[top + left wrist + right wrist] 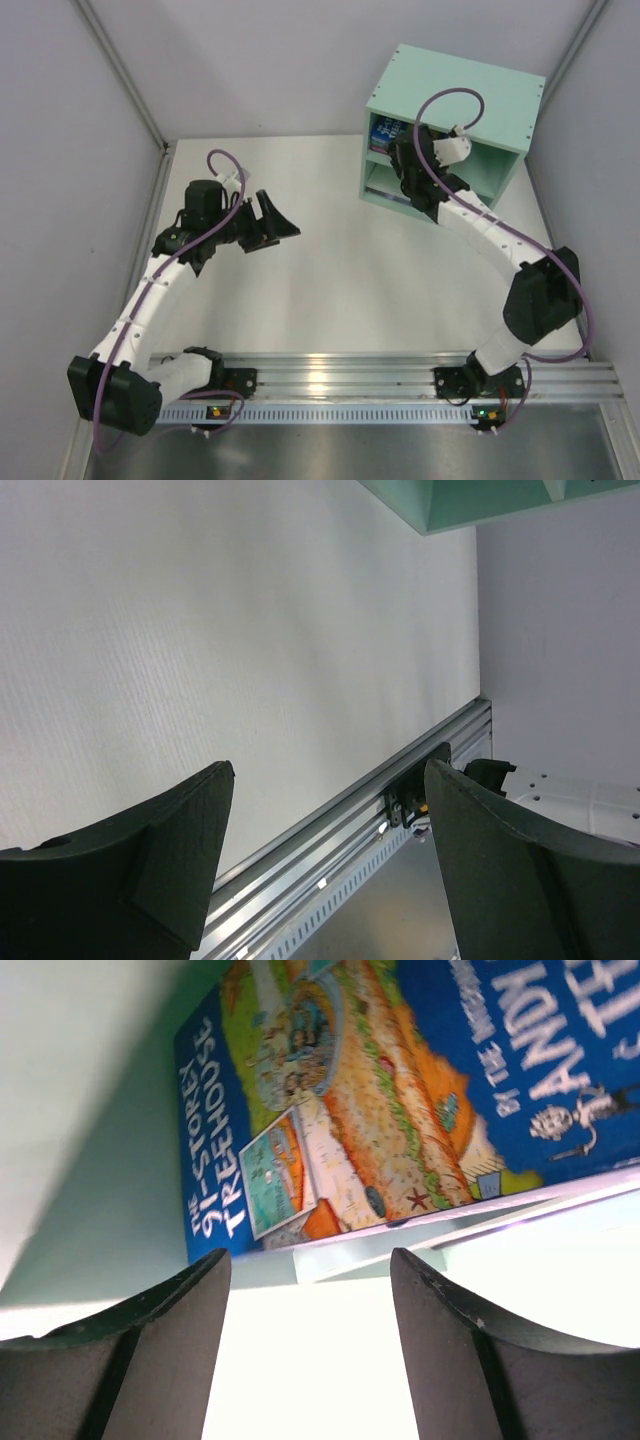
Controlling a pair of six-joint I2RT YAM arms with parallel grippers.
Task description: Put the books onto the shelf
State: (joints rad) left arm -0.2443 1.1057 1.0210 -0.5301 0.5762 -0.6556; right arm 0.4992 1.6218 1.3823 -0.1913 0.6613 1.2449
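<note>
The mint-green shelf (455, 90) stands at the back right of the table. A blue book with a yellow picture (383, 130) sits in its upper compartment. In the right wrist view this book (400, 1090) leans against the shelf's inner wall (90, 1110), just beyond my fingertips. My right gripper (403, 160) (310, 1255) is at the shelf's opening, open, with nothing between its fingers. My left gripper (280, 212) (330, 765) hangs open and empty over the left middle of the table. The right arm hides most of the shelf's front, and no other books can be made out.
Grey walls close in the white table (330, 270) on the left, back and right. An aluminium rail (400, 370) (350, 820) carrying both arm bases runs along the near edge. A corner of the shelf (470, 500) shows at the top of the left wrist view.
</note>
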